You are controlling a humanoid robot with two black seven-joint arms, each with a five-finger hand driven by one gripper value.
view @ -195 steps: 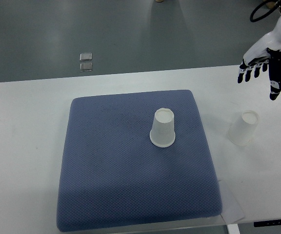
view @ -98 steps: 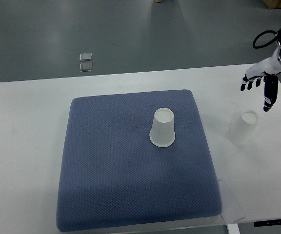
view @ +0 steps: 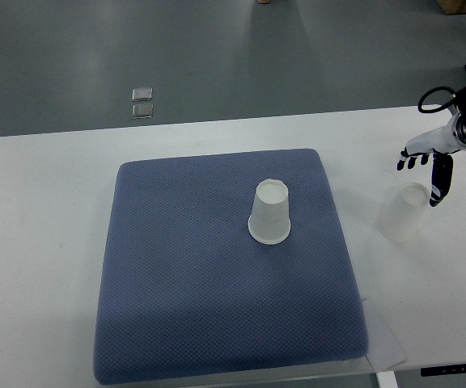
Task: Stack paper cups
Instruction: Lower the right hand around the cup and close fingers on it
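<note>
A blue mat [view: 217, 275] lies on the white table [view: 39, 242] before me, with one cup [view: 269, 212] upside down on it. A second cup [view: 403, 212] stands inverted on the table, right of the mat. My right hand [view: 429, 162] hovers just above that cup, fingers spread, holding nothing.

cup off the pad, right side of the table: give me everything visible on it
The paper cup is plain white and looks like thin paper. It stands upside down, closed base up and wider mouth down, straight on the white table, to the right of the blue pad and clear of its edge. No print, dents or lid show. The right hand hangs open just above and behind it, its dark thumb near the base rim; contact cannot be told. Nothing else touches it.
</note>
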